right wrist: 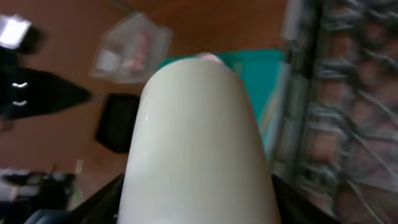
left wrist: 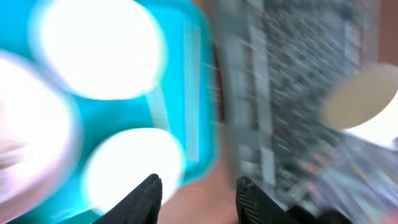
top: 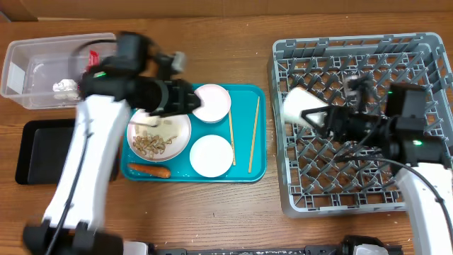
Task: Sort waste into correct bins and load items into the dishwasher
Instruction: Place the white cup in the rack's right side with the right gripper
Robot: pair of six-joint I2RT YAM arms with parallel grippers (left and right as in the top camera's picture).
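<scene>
My right gripper [top: 318, 117] is shut on a small white cup [top: 300, 106], held on its side over the left part of the grey dishwasher rack [top: 425, 85]. The cup [right wrist: 199, 137] fills the right wrist view between the right gripper [right wrist: 196, 199] fingers. My left gripper [top: 192, 99] hovers open and empty over the teal tray [top: 244, 95], beside a pale-pink bowl [top: 212, 103]. On the tray lie a plate of food scraps [top: 158, 138], a white bowl [top: 211, 155], a carrot [top: 149, 170] and two chopsticks [top: 231, 136]. The left wrist view is blurred; the left gripper [left wrist: 199, 190] holds nothing.
A clear tub [top: 32, 67] at the back left holds a white tissue [top: 65, 87] and a red wrapper [top: 92, 60]. A black tray [top: 39, 152] lies in front of it, partly under my left arm. The rack [left wrist: 292, 93] shows blurred to the right.
</scene>
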